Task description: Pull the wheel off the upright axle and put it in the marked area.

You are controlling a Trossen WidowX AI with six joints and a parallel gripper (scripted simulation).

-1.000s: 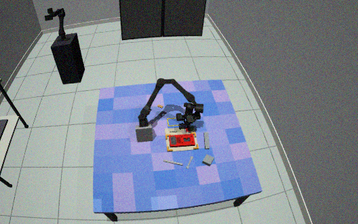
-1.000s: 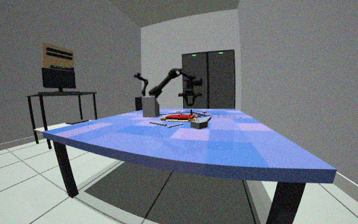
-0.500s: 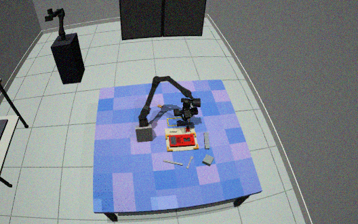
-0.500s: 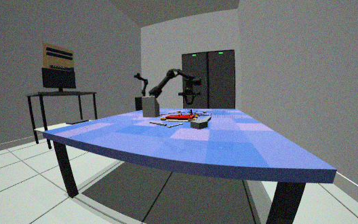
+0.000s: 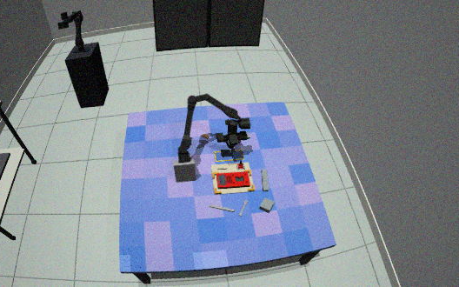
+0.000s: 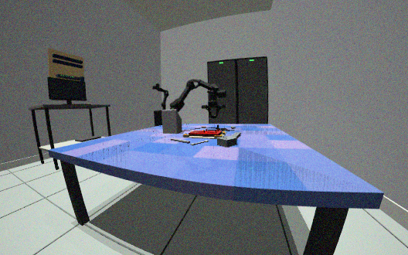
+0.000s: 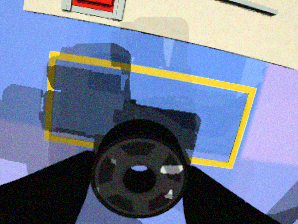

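The black wheel (image 7: 111, 175) is off the axle and held between the two fingers of my gripper (image 7: 139, 167) (image 6: 214, 114), which is shut on it. The wheel faces the wrist camera, with its hub hole showing. The gripper hangs above the table, with its shadow across the marked area. The marked area is a yellow outline (image 7: 190, 79) (image 5: 215, 156); the wheel overlaps its near edge in the wrist view. The upright axle (image 5: 241, 163) (image 6: 218, 127) stands bare on its small red base (image 7: 95, 5). The wheel is too dark to make out in the top view.
A cream board (image 7: 215, 37) (image 5: 233, 190) with a red panel (image 5: 245, 179) lies beside the marked area. A grey bar (image 5: 265, 180), a grey block (image 5: 267, 204), a thin rod (image 5: 222, 208) and a small wrench (image 5: 243, 208) lie around it on the table.
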